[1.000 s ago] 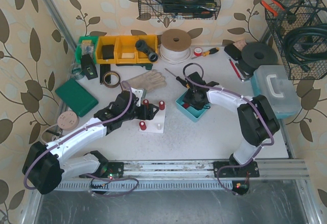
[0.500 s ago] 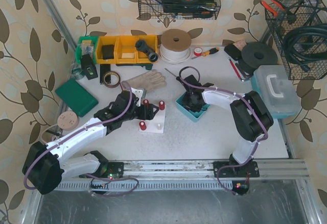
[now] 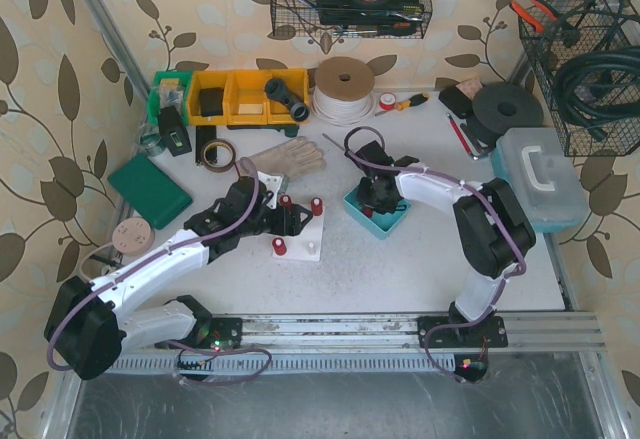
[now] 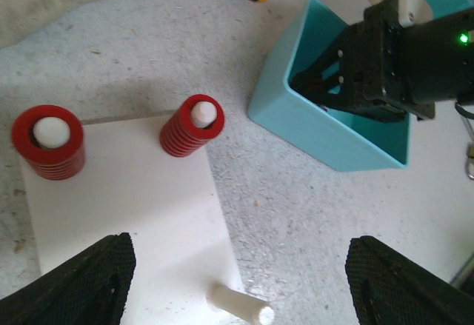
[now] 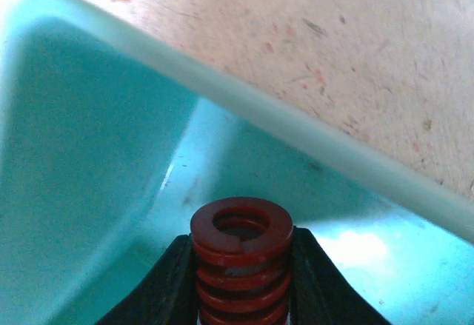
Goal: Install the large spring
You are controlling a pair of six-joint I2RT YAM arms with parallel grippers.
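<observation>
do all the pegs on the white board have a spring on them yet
No, the left wrist view shows one white peg on the white board bare, while two others carry red springs.

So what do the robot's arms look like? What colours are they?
The left arm and the right arm both have smooth white shells with fat, round black joints. A purple cable runs along each one. The fingers are black and bumpy, and a tiny green light glows on the right arm's wrist.
</observation>
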